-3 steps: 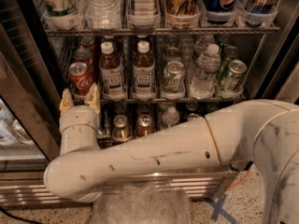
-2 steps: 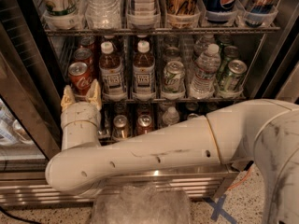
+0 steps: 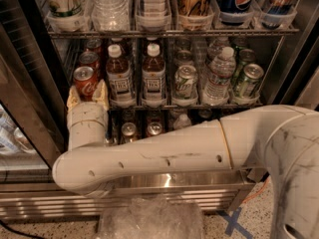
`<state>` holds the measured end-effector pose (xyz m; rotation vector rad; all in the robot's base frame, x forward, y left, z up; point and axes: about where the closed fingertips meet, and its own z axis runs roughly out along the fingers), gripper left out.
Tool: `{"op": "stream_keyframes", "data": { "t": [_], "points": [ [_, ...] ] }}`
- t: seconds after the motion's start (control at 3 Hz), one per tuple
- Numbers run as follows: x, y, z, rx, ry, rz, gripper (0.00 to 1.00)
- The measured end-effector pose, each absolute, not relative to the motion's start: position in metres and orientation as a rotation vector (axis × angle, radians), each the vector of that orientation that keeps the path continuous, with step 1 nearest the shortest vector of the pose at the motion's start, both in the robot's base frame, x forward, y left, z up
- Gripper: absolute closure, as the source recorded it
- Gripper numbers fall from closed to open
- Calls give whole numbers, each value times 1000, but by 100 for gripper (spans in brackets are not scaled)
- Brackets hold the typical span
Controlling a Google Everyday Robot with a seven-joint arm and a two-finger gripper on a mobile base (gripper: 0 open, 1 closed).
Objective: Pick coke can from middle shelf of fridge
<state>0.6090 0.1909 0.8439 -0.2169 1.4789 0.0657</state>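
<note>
The coke can [image 3: 85,80], red with white script and a silver top, stands at the front left of the middle shelf [image 3: 199,105] of the fridge [image 3: 31,83]. More red cans stand in line behind it. My gripper [image 3: 87,96] is just in front of and below the can. Its cream fingers [image 3: 102,94] stand open on either side of the can's lower part. My white arm [image 3: 164,153] reaches in from the right across the lower part of the fridge and hides much of the bottom shelf.
To the right of the can, the same shelf holds two brown tea bottles [image 3: 119,81], green-and-silver cans [image 3: 184,81], and water bottles [image 3: 219,73]. The rack above [image 3: 174,32] holds large bottles. Small cans [image 3: 128,131] stand on the shelf below. A crumpled plastic bag [image 3: 149,218] lies on the floor.
My gripper has crept slightly in towards the coke can, with its fingers now beside the can's base. The can has not moved.
</note>
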Motion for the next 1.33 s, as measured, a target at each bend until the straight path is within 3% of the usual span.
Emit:
{"op": "stream_keyframes", "data": {
  "t": [0.67, 1.33],
  "points": [
    [629, 190, 834, -185, 1495, 70, 41],
    [633, 189, 829, -179, 1497, 60, 84]
  ]
}}
